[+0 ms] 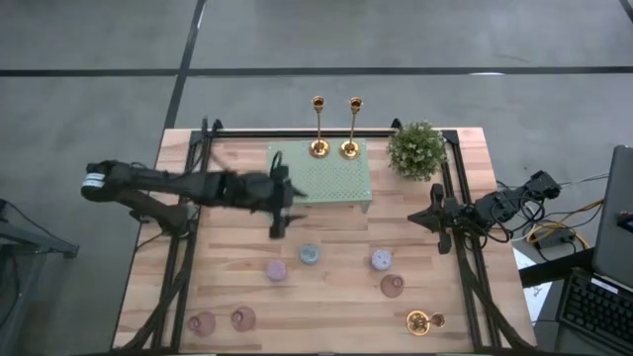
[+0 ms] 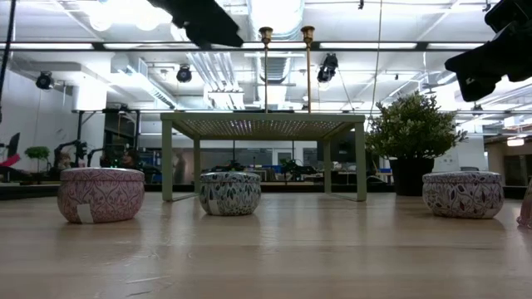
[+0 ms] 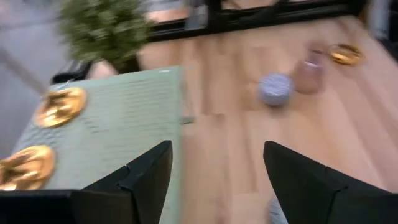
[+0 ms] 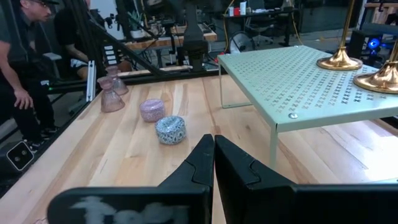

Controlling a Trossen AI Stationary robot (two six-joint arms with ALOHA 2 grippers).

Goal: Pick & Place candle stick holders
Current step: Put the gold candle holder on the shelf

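Gold, slim and top-heavy: two candlesticks (image 1: 334,127) stood on the perforated stand (image 1: 331,176); third candlestick (image 1: 424,320) lay well off its right front corner. Near stand's front left corner, left gripper (image 1: 282,203) hovered, fingers apart, holding nothing. Right of stand, right gripper (image 1: 427,216) waited, fingers together. Probably rigid, slippery; best pinched low on stem.

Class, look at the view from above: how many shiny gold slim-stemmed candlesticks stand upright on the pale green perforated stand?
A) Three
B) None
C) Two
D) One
C: two shiny gold slim-stemmed candlesticks stand on the pale green perforated stand, while a third gold candlestick lies on the wooden table near its front right corner.
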